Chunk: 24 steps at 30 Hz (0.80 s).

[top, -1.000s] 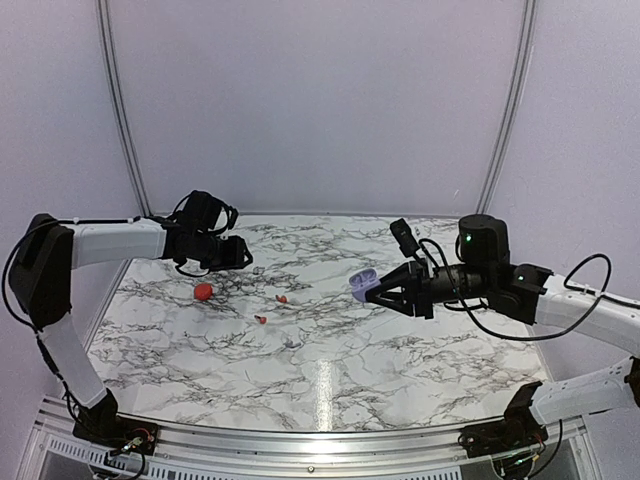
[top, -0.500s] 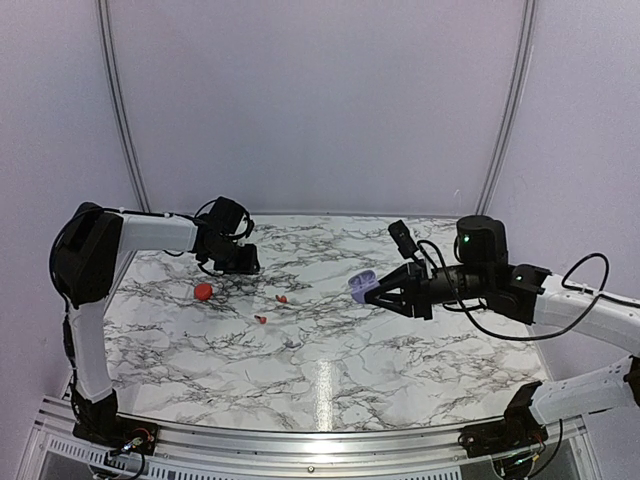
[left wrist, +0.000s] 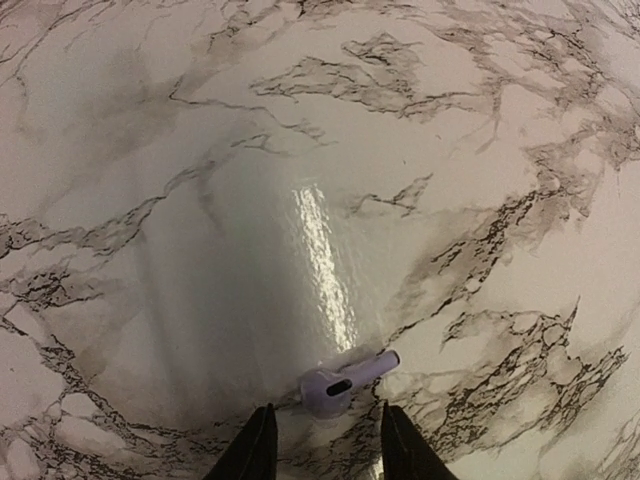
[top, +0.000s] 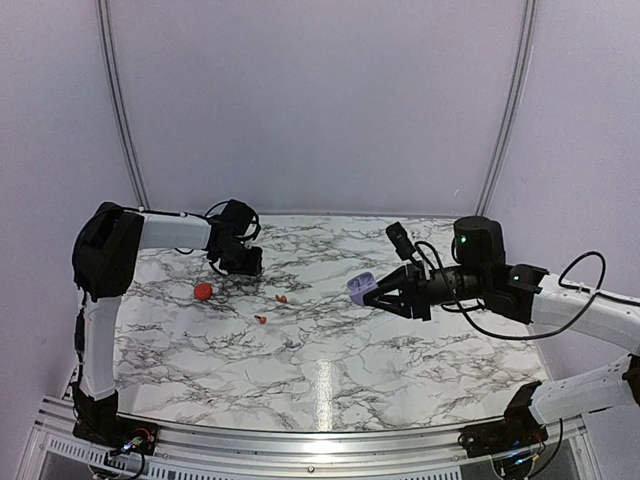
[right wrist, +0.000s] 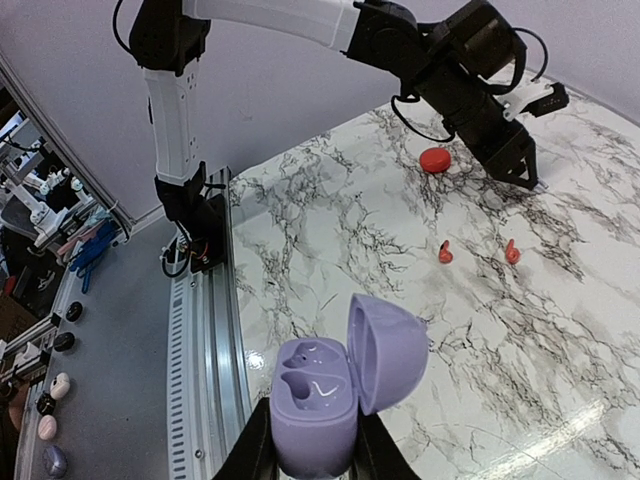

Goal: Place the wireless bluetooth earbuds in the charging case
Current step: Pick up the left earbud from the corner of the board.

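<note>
- Earbuds (top: 261,319) in red, two tiny pieces, lie loose on the table (top: 330,390) left of centre. One is a little nearer than the other, and they are apart from each other and from both arms.
- Right of them, the right end effector (top: 375,294) is clamped on the purple charging case (right wrist: 315,400). The case is held off the table with its lid swung open and both sockets empty.
- Further left, about level with the farther red piece, a round red case (top: 203,291) sits with nothing touching it.
- Farthest back on the left, the left end effector (left wrist: 328,445) hangs low over a purple earbud (left wrist: 335,385), fingers apart. The earbud lies on the table just past the tips, centred in the gap. Its stem points right and slightly away, so it runs nearly along the closing line.
- The left arm is by far the nearer to it. Nothing stands between the tips and the earbud, so a short advance should bracket it.
</note>
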Motion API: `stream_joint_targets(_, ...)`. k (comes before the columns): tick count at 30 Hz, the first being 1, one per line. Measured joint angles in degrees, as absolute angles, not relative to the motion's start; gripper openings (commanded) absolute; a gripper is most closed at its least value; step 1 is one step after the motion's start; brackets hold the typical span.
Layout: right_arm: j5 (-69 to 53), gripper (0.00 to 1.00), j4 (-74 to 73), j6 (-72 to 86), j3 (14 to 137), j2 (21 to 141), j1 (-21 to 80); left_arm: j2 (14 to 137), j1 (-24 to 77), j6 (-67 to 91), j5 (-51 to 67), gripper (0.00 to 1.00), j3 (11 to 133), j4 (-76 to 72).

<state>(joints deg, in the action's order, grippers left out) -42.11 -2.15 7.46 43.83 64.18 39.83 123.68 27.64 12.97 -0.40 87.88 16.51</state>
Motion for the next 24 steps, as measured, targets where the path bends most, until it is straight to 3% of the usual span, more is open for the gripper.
stream_joint_targets(15,-42.6,0.03,-2.2,7.3,43.8,65.1,39.4,129.2,27.7,10.6,-3.2,0.28,95.1,19.1)
stream_joint_targets(24,-42.8,0.03,-2.2,7.2,43.8,65.2,39.3,129.6,27.7,9.4,-4.1,0.17,95.8,19.9)
